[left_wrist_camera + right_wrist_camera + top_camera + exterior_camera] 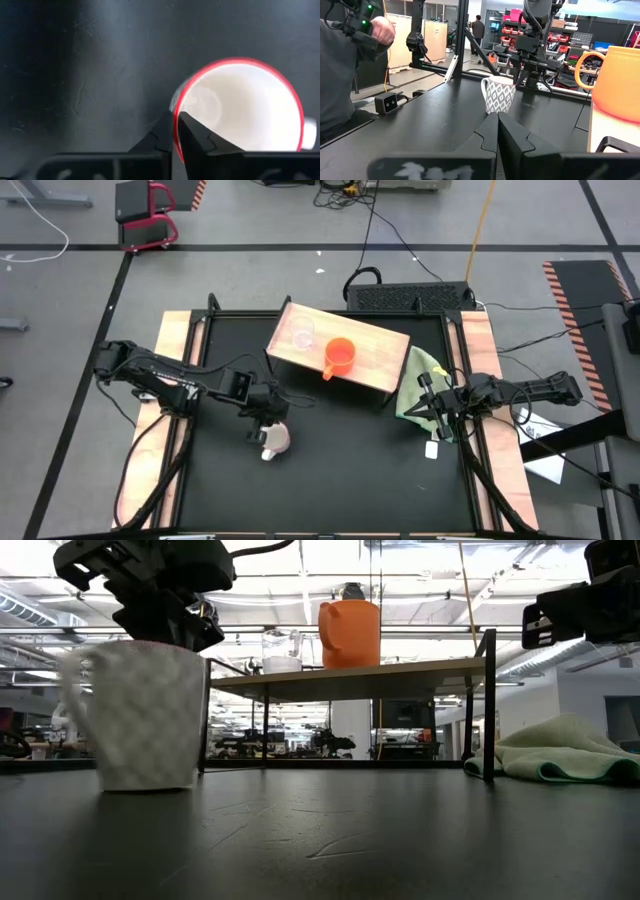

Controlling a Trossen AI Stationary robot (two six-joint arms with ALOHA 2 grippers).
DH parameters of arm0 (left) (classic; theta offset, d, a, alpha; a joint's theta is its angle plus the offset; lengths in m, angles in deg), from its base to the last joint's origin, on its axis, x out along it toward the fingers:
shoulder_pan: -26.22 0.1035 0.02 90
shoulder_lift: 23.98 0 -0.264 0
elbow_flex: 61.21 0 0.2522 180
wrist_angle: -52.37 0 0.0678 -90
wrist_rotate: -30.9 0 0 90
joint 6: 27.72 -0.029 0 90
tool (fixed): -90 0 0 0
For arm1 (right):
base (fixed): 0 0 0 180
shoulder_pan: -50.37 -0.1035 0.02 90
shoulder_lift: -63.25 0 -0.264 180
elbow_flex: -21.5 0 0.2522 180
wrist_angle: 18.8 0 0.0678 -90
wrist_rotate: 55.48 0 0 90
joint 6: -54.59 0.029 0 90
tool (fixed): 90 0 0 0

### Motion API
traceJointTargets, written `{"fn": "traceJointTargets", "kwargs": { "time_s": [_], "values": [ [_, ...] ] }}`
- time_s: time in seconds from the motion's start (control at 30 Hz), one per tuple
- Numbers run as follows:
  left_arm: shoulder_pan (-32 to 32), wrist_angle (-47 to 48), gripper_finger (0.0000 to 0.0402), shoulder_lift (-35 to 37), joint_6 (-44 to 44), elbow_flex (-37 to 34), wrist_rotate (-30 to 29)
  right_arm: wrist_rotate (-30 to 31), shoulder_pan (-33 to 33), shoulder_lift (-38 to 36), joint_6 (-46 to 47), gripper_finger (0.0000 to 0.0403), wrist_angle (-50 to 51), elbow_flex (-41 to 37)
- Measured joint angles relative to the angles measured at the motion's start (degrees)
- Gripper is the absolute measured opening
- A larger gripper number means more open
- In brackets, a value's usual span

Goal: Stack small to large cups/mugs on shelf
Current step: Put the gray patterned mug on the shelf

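- Three cups: clear cup (303, 334) and orange mug (340, 357) on the shelf (380, 355); white speckled mug (275, 439) upright on the table (350, 470).
- Two grippers: left gripper (176, 131) pinches the white mug's rim; right gripper (430, 412) closed, empty, beside a green cloth (418, 380).

Light wooden shelf (375, 358) at worktop (340, 470) rear; small clear cup (303, 333) and orange-red mug (340, 357) on it. White speckled mug (276, 439) in front-left, green cloth (418, 380) right of shelf.
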Motion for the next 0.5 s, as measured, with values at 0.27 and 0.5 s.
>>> {"fn": "traceJointTargets", "kwargs": {
  "time_s": [0.27, 0.5],
  "values": [
    [-0.15, 0.08, 0.0011, 0.04, -1.74, 0.00, 1.75, 0.00, -0.02, 0.00, 0.79, 0.0000, 0.00, 0.00],
    [-0.08, -0.79, 0.0007, 0.20, -4.99, 0.00, 2.12, 0.00, -0.78, 0.00, 1.50, 0.0000, 0.00, 0.01]
  ]
}}
